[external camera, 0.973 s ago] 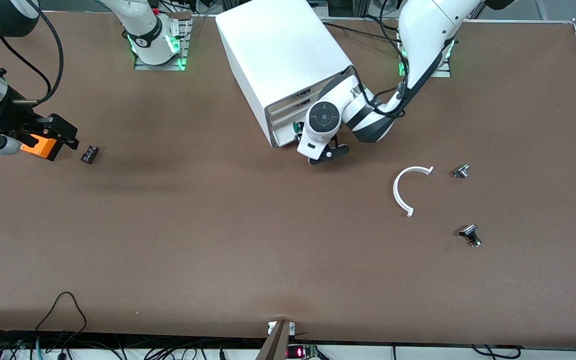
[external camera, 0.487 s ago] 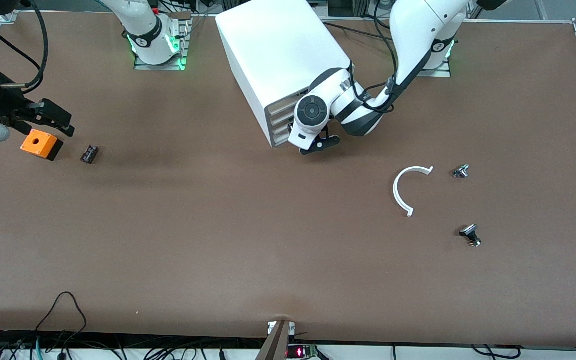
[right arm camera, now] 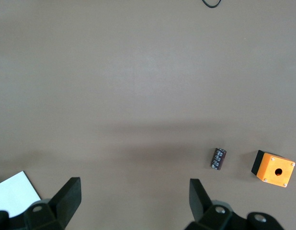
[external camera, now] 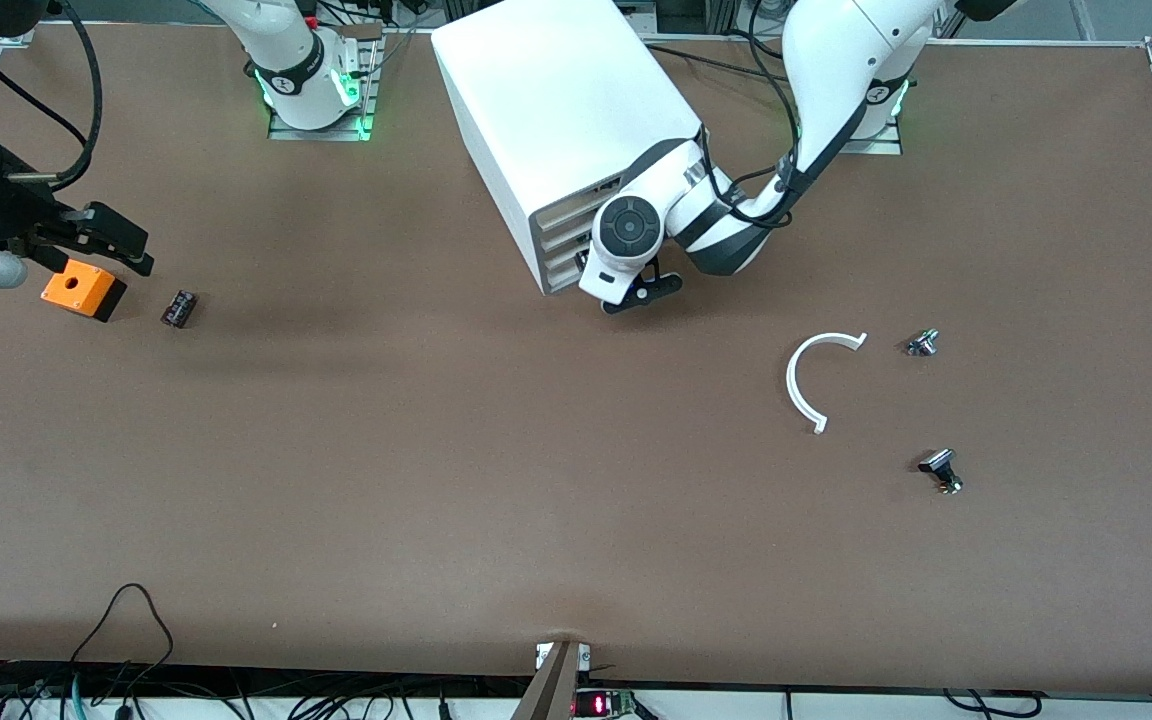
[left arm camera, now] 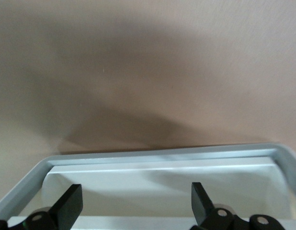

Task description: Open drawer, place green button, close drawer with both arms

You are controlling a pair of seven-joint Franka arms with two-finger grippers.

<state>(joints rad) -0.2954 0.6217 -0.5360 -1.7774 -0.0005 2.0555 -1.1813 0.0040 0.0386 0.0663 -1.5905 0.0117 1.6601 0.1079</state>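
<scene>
The left gripper [left arm camera: 133, 206], jaws spread and empty, sat at the front of the white cabinet [external camera: 561, 110], over its drawer [left arm camera: 162, 179]; the button could not be seen. The right gripper [right arm camera: 133, 201], jaws likewise spread, hung above the worktop [external camera: 436, 450] at the right arm's end, near the orange box [external camera: 82, 291] and a small black capacitor [external camera: 178, 307].

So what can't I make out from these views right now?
- Button: in no view; in the front view the left arm's wrist covers the cabinet's drawer fronts.
- Drawer fully shut or not: the left wrist view is too close to tell.
- Left gripper: open, visible in the front view.
- Right gripper: open, over bare table.
</scene>
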